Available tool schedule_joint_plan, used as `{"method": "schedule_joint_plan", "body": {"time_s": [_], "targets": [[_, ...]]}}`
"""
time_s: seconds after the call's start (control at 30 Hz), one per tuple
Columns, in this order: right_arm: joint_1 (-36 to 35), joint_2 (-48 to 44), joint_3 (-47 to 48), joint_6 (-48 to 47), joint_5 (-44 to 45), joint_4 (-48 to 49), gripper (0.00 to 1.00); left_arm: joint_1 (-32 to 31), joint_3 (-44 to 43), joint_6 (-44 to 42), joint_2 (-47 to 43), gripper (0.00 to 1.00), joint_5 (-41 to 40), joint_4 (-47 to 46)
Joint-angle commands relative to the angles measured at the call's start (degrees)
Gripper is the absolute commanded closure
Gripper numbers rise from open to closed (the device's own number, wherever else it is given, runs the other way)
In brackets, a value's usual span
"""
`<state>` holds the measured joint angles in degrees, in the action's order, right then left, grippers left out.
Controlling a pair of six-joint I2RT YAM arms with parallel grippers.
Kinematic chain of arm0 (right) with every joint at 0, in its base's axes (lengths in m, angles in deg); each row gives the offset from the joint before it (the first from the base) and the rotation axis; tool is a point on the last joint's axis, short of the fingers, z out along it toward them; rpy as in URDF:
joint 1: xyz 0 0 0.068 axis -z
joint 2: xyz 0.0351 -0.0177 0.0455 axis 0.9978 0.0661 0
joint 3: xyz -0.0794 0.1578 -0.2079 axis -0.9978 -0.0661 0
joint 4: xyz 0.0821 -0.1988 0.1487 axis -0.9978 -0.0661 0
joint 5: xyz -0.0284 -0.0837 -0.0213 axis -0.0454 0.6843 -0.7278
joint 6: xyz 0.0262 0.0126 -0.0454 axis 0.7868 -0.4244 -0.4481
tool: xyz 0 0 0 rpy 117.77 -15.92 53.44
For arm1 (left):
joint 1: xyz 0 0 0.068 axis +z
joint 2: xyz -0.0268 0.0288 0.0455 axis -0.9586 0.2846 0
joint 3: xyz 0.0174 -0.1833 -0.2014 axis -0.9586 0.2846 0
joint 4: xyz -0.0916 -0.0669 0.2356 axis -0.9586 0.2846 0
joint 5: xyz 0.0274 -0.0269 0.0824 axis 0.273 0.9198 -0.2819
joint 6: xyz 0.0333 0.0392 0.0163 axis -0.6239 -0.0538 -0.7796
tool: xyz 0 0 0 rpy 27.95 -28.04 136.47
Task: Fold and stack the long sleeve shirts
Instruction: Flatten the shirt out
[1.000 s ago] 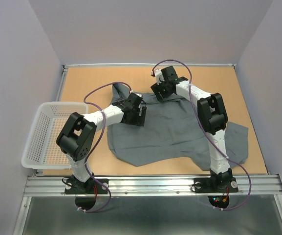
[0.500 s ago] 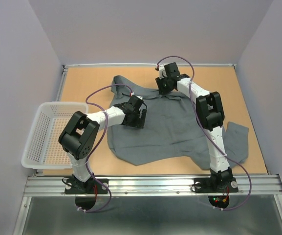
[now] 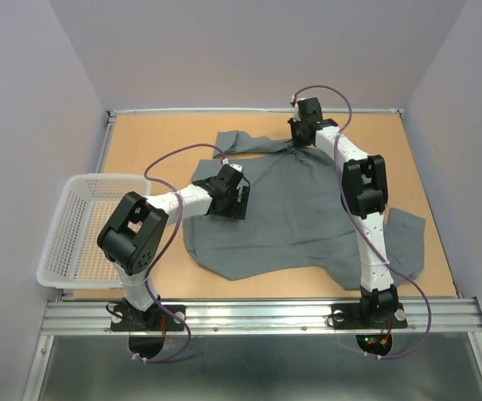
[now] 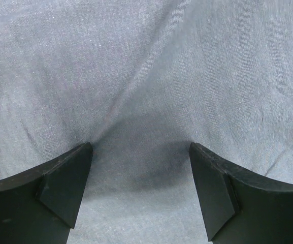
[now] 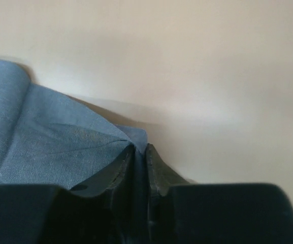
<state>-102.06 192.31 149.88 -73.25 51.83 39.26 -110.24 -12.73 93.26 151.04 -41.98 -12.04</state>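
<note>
A tan wooden tabletop [image 3: 157,134] fills the floor of a small booth, closed in by plain pale lilac walls [image 3: 249,50] at the back and on both sides. A ridged metal rail [image 3: 257,313] runs along the near edge and carries the bases of both arms. A white mesh basket [image 3: 57,242] sits at the left edge of the tabletop, near the left arm's base. A purple cable [image 3: 169,159] loops above each arm.

The grey shirt [image 3: 282,217] lies spread and rumpled over the middle of the tabletop, from the near edge towards the back. One strip of it reaches to the far left of the body, and another part lies out to the right, past the right arm [image 3: 366,217].

The left arm [image 3: 182,199] bends in over the shirt's left half. The left jaws stand wide apart, pointing down at the cloth. In the left wrist view, smooth grey fabric fills the gap between the two dark fingers [image 4: 60,188], with a soft crease running up from one tip. The tips are at the cloth, though whether they press on it cannot be told.

The right arm stretches to the shirt's far edge, near the back wall. There the right jaws are drawn nearly together, pinching a small peak of the shirt's edge between their fingers [image 5: 113,175], with bare tabletop just beyond.
</note>
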Motion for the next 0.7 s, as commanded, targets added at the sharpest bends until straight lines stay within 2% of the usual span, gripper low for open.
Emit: {"method": "schedule_joint_plan", "body": {"time_s": [0.0,0.1,0.13,0.17,0.2,0.23,0.3,0.4,0.43,0.53,0.57,0.67], "targets": [[4.61,-0.61,7.52,4.49,7.38,1.34,0.72,0.39,5.03,0.96,1.76,0.10,1.23,7.98],[4.96,-1.40,8.93,5.19,10.54,1.34,0.61,0.39,5.91,0.96,0.97,0.10,1.14,7.72],[4.96,-1.83,8.84,5.45,11.68,1.26,0.44,0.39,5.91,1.05,0.44,0.10,0.97,7.72],[5.05,-2.62,8.32,5.80,12.82,1.26,0.36,0.39,5.48,1.22,0.09,0.10,0.62,7.98],[5.05,-5.15,6.31,6.07,12.75,1.26,0.25,0.39,4.95,1.23,-0.78,0.10,-0.08,8.16],[4.96,-7.01,4.73,6.42,12.66,1.26,0.22,0.39,4.33,1.40,-1.31,0.10,-0.52,8.33],[4.96,-10.87,1.21,8.17,12.75,1.26,0.16,0.47,1.10,2.02,-2.37,0.09,-1.66,9.47],[5.05,-21.58,-10.19,12.04,12.57,1.17,0.13,0.56,-3.92,3.07,-5.61,0.05,-2.81,10.71],[4.96,-27.01,-16.84,13.44,11.70,1.08,0.12,0.74,-4.80,3.51,-6.24,0.04,-3.25,10.79],[4.96,-35.74,-28.56,18.45,9.85,0.64,0.12,2.31,-6.74,5.27,-7.29,0.03,-4.39,10.18],[5.05,-41.33,-36.17,20.29,8.72,0.38,0.12,2.84,-6.83,5.44,-7.12,0.03,-4.57,9.57],[5.05,-50.23,-48.32,23.20,5.82,-1.29,0.12,5.12,-6.57,5.71,-4.84,0.04,-3.00,8.43]]}}
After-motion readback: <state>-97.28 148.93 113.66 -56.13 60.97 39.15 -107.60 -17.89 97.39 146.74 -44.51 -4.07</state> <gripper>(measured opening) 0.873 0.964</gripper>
